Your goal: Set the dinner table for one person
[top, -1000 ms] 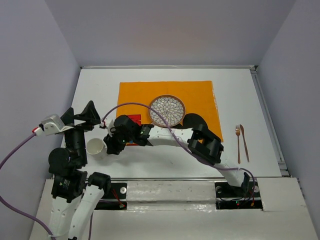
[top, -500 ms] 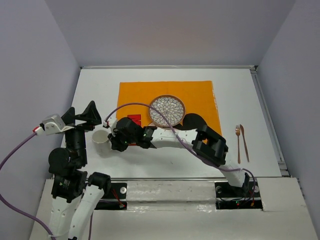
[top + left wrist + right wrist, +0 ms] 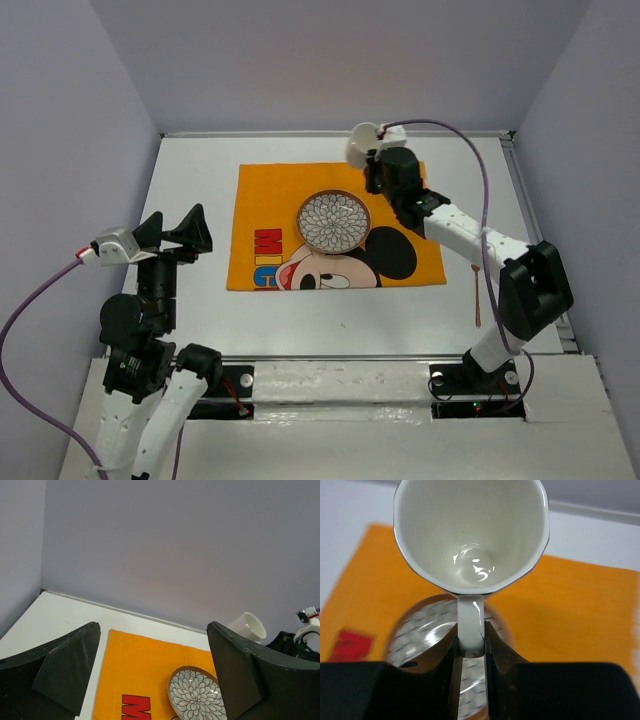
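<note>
Plate (image 3: 415, 635) blurs behind the mug (image 3: 470, 530); at the counter's (image 3: 190, 170) 4 o'clock, the arm (image 3: 455, 225) covers part of the cutlery (image 3: 478, 300).

Glossy white ceramic mug (image 3: 470, 535), matt orange cloth placemat (image 3: 280, 190), smooth white tabletop (image 3: 190, 180)
</note>
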Available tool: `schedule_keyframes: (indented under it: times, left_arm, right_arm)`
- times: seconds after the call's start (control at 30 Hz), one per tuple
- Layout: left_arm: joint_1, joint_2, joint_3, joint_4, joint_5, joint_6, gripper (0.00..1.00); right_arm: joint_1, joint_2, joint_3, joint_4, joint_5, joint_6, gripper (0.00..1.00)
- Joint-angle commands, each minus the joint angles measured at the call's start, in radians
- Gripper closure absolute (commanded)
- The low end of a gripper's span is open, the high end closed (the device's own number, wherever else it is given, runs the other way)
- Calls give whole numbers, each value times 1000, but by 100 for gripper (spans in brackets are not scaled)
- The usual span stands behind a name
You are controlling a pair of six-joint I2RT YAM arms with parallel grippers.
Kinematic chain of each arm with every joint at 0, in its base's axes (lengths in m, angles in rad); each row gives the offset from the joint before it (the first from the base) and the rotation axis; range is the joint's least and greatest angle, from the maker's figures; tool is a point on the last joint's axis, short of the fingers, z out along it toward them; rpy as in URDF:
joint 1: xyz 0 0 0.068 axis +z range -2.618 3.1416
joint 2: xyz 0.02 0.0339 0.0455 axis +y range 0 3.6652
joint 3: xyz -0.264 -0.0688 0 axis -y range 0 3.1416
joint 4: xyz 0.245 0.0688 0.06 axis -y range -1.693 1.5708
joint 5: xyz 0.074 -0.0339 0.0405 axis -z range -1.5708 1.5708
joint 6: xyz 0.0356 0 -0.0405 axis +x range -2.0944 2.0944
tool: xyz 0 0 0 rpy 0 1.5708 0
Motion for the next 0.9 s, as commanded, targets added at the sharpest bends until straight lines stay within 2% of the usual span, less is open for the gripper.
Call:
schedule_keyframes:
  times: [0.0,0.13,0.3,0.6,0.87]
  left_arm:
    - [-27,-10,-4,64,48,5,1]
    - [-50,-2,-1,62,57,5,1]
    - [-75,1,0,58,52,10,1]
    - [-93,10,3,55,57,11,1]
    - [-98,14,3,53,62,8,1]
  right_arm:
    - [-153,-46,-72,164,181,-10,100]
    - [-294,13,-69,208,211,-30,100]
    - [-352,134,-10,248,204,-71,100]
    - [-371,247,41,268,175,-50,100]
    - [-371,245,-19,282,182,10,100]
